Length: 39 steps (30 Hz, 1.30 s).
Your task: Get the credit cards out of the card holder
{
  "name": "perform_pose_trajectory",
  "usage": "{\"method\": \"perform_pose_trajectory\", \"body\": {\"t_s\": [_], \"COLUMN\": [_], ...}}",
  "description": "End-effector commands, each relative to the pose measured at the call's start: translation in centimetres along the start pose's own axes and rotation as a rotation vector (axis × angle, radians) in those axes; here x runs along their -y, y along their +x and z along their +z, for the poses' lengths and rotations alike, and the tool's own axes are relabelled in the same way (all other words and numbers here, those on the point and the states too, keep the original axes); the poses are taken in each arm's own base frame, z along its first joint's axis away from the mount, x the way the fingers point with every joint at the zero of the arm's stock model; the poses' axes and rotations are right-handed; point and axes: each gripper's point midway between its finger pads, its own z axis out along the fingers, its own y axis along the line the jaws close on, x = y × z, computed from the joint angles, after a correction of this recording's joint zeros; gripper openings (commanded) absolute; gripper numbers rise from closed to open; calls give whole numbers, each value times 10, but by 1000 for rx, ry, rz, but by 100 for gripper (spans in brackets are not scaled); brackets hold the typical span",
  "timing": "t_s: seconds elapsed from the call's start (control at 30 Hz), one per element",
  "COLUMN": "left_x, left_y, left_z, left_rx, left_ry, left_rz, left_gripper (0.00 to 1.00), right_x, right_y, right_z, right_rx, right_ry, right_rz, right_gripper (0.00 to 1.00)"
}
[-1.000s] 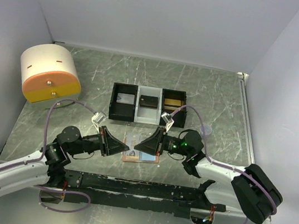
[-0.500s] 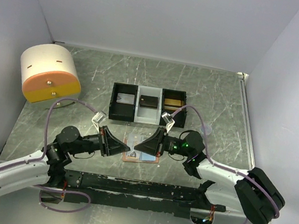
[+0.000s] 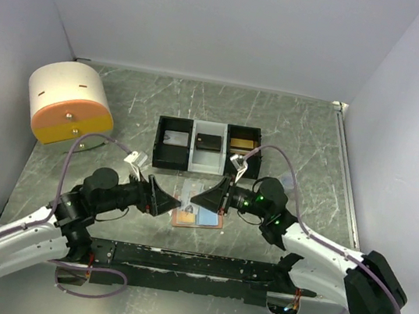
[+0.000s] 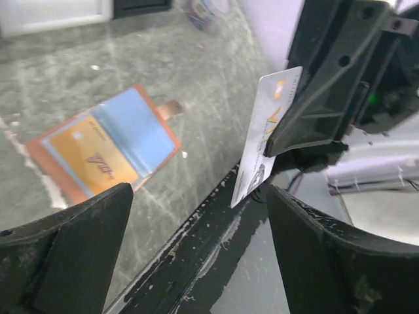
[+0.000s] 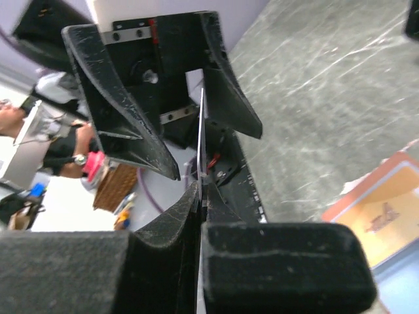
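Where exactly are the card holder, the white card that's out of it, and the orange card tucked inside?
card holder (image 4: pixel 139 127): left wrist view, blue lining.
white card (image 4: pixel 260 150): left wrist view, its face.
orange card (image 4: pixel 88 157): left wrist view, its face.

Left gripper jaws spread wide, nothing between them, one finger at each bottom corner. Card holder lies open and flat on the grey marbled table, blue lining up, with an orange card tucked in its left half. At right, the right gripper pinches a white card by one edge, upright and off the table, well apart from the holder.
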Motion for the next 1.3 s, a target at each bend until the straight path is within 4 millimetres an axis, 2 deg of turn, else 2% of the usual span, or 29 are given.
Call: {"method": "perform_pose_trajectory", "body": {"t_s": [0.0,0.2,0.3,0.53,0.77,1.03,1.1,1.27], "left_x": [-44,-72,-79,-82,-97,-140,-145,-138], "left_y": [-13,-20,-31,-68,-117,-151,-153,-168], "left_z": [-18,-28,-33,-47,-69,-90,-97,-119], "left_rx": [4,-64,-47,-10,41,109,132,261], "left_ry": [-310,-542,-620,-713,-800,-842,-832,-889], "left_rz": [69,130,158,202,250,203,166,205], "left_gripper": [99,100,100,100,100,100,100,100], "right_x": [27,38,44,48,49,47,58,80], "right_y": [-15,-26,-28,-33,-41,-55,-56,-67], "right_z": [-1,1,4,15,26,39,42,54], "right_rx": [18,17,-2,-2,-29,-62,-110,-146], "right_ry": [201,306,370,471,535,573,634,732], "right_rz": [-81,-122,-160,-276,-375,-459,-463,-492], "right_gripper": [0,0,0,0,0,0,0,0]}}
